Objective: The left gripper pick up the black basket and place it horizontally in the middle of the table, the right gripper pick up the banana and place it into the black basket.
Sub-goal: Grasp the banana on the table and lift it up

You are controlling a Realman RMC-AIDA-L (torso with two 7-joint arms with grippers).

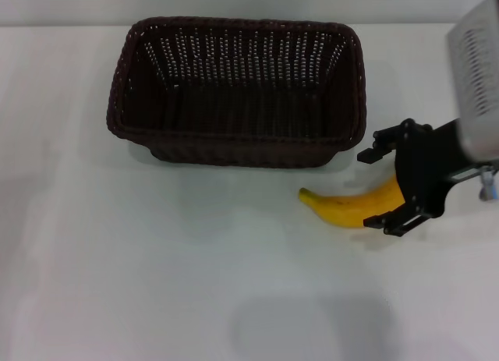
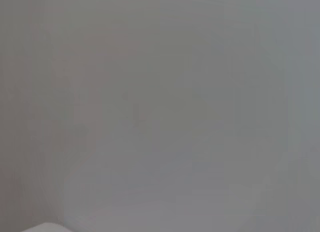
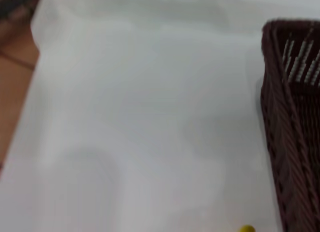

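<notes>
The black basket [image 1: 238, 92] stands upright on the white table [image 1: 156, 260], lengthwise across the far middle, and it holds nothing. The banana [image 1: 351, 205] lies on the table just in front of the basket's right corner, dark tip pointing left. My right gripper [image 1: 382, 188] reaches in from the right, open, with one finger on each side of the banana's right end. The right wrist view shows a corner of the basket [image 3: 290, 117] and a bit of the banana [image 3: 246, 228]. The left gripper is out of view; the left wrist view shows only a plain grey surface.
The table's edge and a strip of orange-brown floor [image 3: 15, 66] show in the right wrist view. A pale wall runs behind the table's far edge [image 1: 249, 2].
</notes>
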